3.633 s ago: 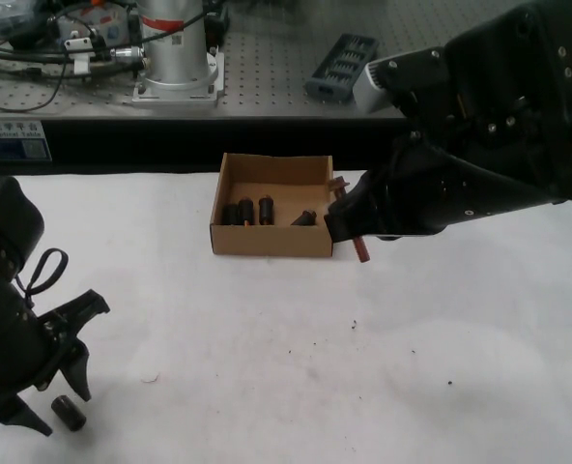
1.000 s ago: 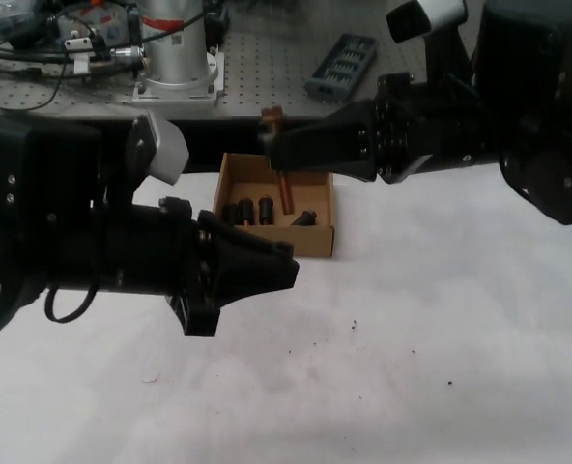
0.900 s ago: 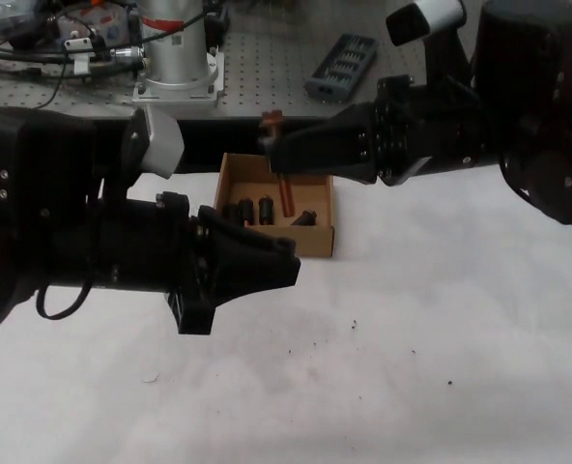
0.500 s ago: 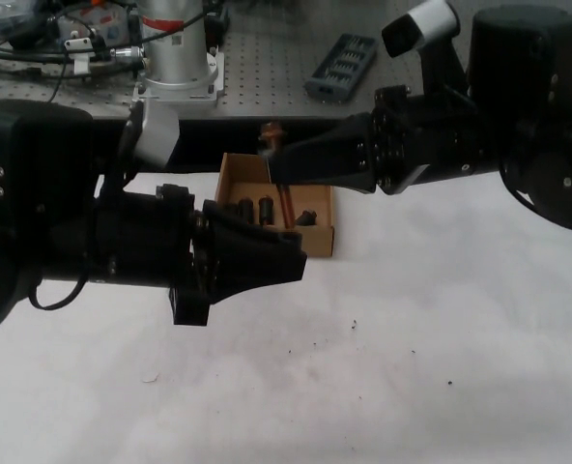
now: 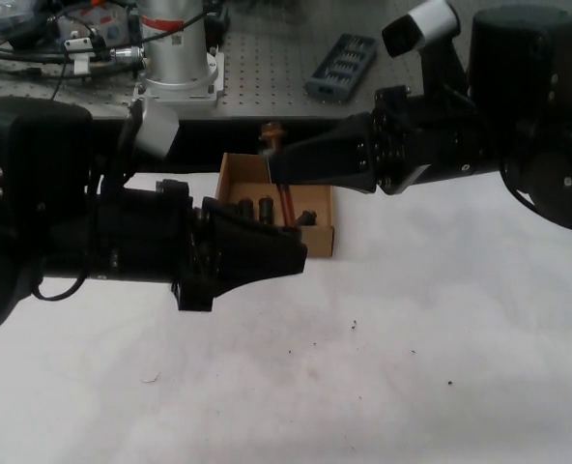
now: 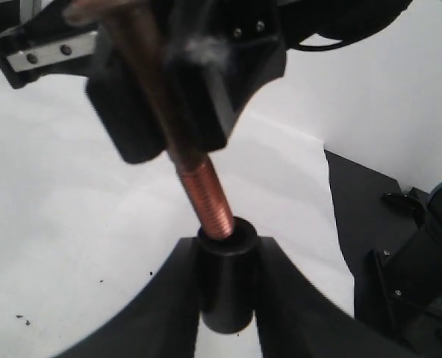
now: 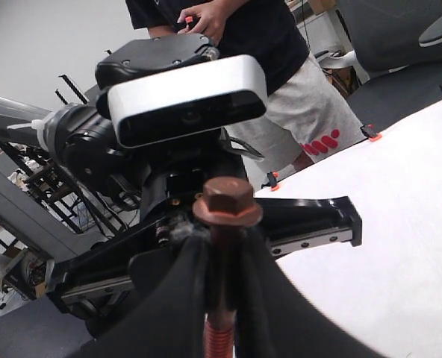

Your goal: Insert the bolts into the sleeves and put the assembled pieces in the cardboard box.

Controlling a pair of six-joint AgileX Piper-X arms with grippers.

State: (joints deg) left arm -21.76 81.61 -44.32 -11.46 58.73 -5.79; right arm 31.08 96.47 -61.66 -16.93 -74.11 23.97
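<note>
L pincer (image 6: pixel 227 252) was closed on a black sleeve (image 6: pixel 225 294), fingers snug on both sides, the sleeve's open end facing the bolt. R pincer (image 7: pixel 221 257) was clamped on a copper bolt (image 6: pixel 204 195) by the shank, just under the hex head. The bolt's threaded tip sat in the sleeve mouth, just entering. Most of the thread was outside, so the insert looked barely begun. Both parts were held in the air above the white worktop (image 5: pixel 412 319), close to the box (image 5: pixel 226 172). The box stood at the far middle of the worktop & already held approx four dark pieces (image 5: pixel 252 209), prob. finished ones. Left to do, I'd judge: push the bolt fully home, then drop this piece in the box. Couldn't tell if more loose parts waited.
</note>
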